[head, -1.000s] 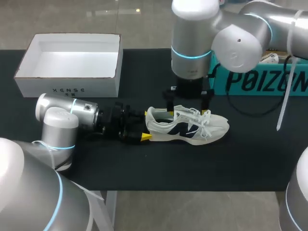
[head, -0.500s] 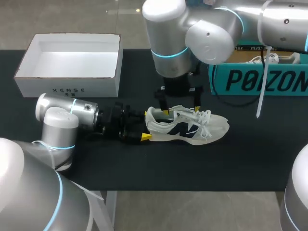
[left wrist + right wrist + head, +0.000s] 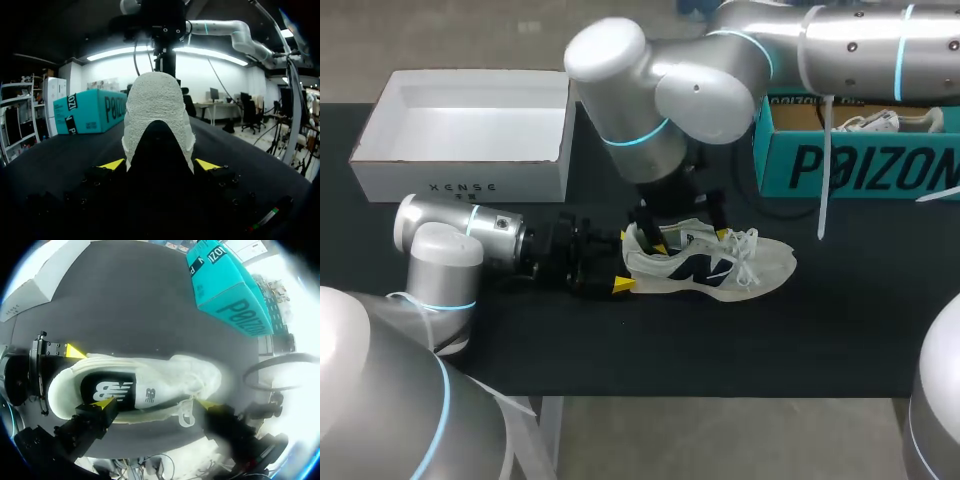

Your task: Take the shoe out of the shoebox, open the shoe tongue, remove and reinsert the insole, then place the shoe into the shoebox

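Note:
A white sneaker (image 3: 710, 262) with a dark side logo lies on its sole on the black table, toe pointing right. My left gripper (image 3: 622, 261) comes in low from the left and is shut on the shoe's heel (image 3: 157, 115), one yellow tip against each side. My right gripper (image 3: 691, 240) hangs open just above the shoe's collar and laces, its fingertips (image 3: 105, 402) spread along the length of the shoe (image 3: 145, 385). The shoe's inside is only partly hidden by the right arm. The open white shoebox (image 3: 460, 165) stands at the back left.
A teal box (image 3: 860, 165) holding another shoe stands at the back right, with a cable running in front of it. The white shoebox (image 3: 30, 295) and the teal box (image 3: 230, 290) also flank the sneaker in the right wrist view.
My right arm has swung to the left over the shoe, and its gripper has shifted slightly left and lower, toward the collar. The left gripper and the shoe have stayed put.

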Controlling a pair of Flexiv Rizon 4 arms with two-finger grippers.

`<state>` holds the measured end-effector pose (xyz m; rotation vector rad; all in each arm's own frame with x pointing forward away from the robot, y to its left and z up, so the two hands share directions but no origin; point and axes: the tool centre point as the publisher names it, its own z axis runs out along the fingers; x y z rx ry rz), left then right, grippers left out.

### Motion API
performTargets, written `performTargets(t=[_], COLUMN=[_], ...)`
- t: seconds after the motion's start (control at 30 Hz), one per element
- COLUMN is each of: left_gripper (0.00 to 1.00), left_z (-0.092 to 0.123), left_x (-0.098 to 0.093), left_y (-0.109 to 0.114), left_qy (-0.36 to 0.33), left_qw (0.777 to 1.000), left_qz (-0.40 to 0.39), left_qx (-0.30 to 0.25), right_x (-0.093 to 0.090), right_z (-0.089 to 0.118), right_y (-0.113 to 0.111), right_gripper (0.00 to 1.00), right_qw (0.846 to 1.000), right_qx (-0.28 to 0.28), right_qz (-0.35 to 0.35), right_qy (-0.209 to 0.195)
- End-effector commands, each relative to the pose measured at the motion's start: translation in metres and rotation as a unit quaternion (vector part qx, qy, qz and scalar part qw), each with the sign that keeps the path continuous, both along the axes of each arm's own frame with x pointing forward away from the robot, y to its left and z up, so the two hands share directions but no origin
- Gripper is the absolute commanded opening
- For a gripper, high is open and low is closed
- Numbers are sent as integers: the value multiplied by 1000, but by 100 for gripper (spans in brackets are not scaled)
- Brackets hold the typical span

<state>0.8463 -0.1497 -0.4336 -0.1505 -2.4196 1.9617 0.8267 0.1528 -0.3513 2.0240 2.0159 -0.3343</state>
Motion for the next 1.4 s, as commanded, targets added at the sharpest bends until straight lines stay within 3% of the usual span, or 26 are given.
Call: performTargets(t=[0.03,0.5,0.77,1.13,1.2,1.23,1.4], left_gripper=[0,0,0,0,0,0,0], left_z=[-2,-2,-2,-2,-2,-2,-2], left_x=[0,0,0,0,0,0,0], left_y=[-1,-1,-1,-1,-1,-1,-1], left_qy=[0,0,0,0,0,0,0], left_qw=[1000,1000,1000,1000,1000,1000,1000], left_qz=[0,0,0,0,0,0,0], left_qx=[1,1,1,1,1,1,1], right_x=[2,20,25,26,26,26,26], right_z=[0,-12,-6,-4,-4,-3,-1], right_y=[-4,-36,-59,-51,-49,-48,-45], right_gripper=[100,100,100,100,82,55,39], right_qw=[1000,999,999,1000,1000,1000,1000], right_qx=[-20,-25,-16,10,15,17,26], right_qz=[-4,-22,-36,-23,-21,-20,-14], right_qy=[-3,-5,-10,-5,-7,-7,-3])
